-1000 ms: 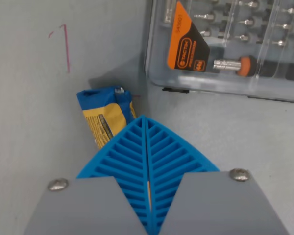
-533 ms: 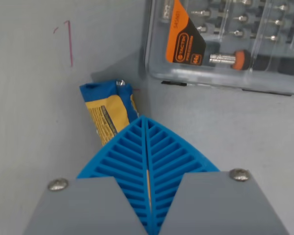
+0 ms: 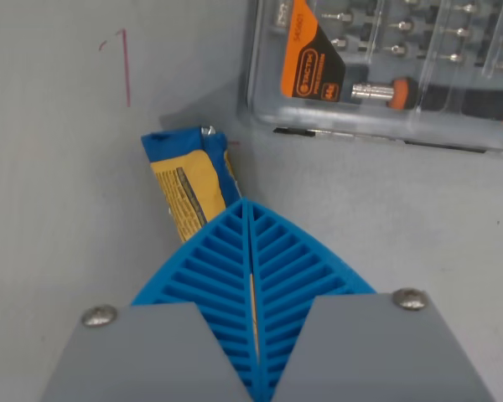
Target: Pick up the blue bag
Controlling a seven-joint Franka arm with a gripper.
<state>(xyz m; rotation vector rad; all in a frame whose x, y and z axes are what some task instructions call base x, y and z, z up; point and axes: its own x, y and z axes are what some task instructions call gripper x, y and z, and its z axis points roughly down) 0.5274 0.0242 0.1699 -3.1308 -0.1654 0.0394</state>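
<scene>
Blue jaws [image 3: 250,205]: two ribbed blue halves pressed flat together, with only a thin slit and nothing between them. They come to a point near the middle of the wrist view, aimed up the picture.
Why shut: I think they must open before they can grab anything, so the grab has not begun.
Bag [image 3: 191,182]: blue at the top with a yellow label, lying flat on the counter just past the jaw point, a bit to the wrist view's left. Its near end is hidden under the jaws.
Why there: the bag lies off to one side of the jaw line, so I think the arm needs to slide that way to sit over it.
Counter [image 3: 59,234]: plain grey, with a thin red mark [image 3: 124,67] far up on the left.
Tool box [image 3: 386,75]: clear plastic with an orange label, farthest away at the top right. The bag's top corner lies near its edge, so wide jaws could bump it.
</scene>
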